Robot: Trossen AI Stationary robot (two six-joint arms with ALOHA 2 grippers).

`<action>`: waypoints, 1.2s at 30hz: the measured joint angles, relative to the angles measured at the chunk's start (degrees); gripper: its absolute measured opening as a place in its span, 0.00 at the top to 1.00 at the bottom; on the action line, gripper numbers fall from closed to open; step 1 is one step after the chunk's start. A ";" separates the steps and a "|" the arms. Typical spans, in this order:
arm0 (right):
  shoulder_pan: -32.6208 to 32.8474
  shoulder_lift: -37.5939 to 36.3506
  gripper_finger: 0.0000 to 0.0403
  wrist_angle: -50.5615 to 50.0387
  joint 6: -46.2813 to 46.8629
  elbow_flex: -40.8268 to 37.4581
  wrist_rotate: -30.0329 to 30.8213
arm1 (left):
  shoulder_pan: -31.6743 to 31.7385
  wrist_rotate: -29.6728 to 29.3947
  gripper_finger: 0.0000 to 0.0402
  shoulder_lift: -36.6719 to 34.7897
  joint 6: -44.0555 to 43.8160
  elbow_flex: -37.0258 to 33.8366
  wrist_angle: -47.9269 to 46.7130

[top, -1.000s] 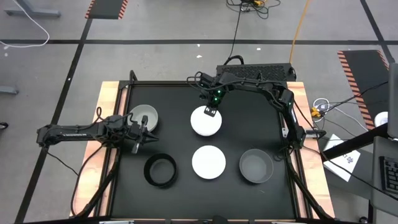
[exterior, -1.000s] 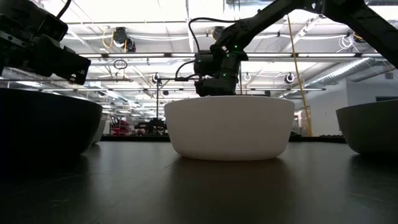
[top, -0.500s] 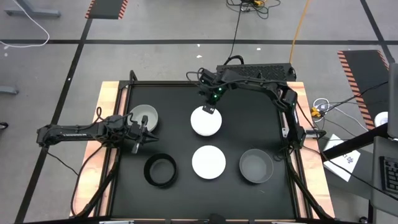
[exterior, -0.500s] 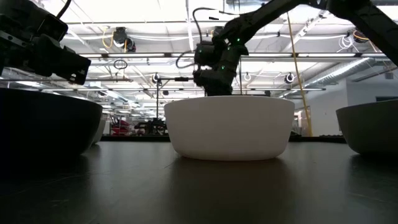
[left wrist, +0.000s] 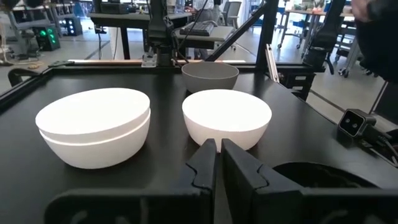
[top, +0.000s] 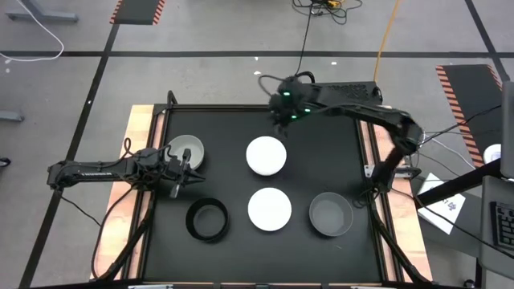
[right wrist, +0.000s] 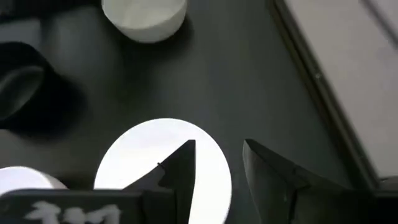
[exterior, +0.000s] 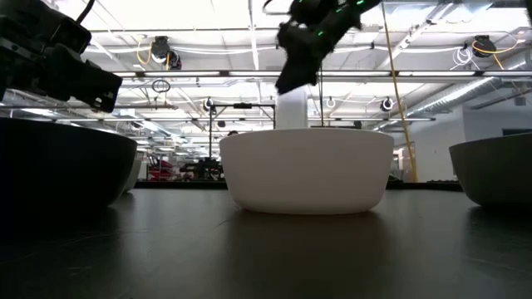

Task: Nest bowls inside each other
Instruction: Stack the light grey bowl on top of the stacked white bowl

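The right claw [top: 283, 112], its fingers apart and empty, has lifted clear of the stacked round white plastic bowls [top: 266, 156] mid-counter, so that nesting looks done, while the left claw [top: 181, 171], fingers together, waits beside them.

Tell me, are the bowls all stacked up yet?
Not yet. One pair looks nested: the stacked white plastic bowls. The right gripper hangs open and empty beyond them. The left gripper waits shut. Left to stack: the white bowl, grey bowl, black bowl and far-left white bowl.
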 joint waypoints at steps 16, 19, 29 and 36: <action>-0.07 -47.09 1.00 28.60 8.15 -47.33 0.57 | -0.01 -0.22 0.94 -0.01 0.15 0.00 1.78; -0.04 -51.58 1.00 28.88 9.27 -51.70 0.61 | -0.01 -1.09 0.94 0.00 0.21 0.00 2.00; 0.83 -56.34 1.00 32.24 10.93 -58.71 -4.50 | -0.01 -3.05 0.94 0.00 -0.58 0.00 2.18; 3.54 -58.92 1.00 36.37 10.49 -63.16 -1.43 | -0.01 -3.05 0.94 -0.01 -0.85 0.00 2.18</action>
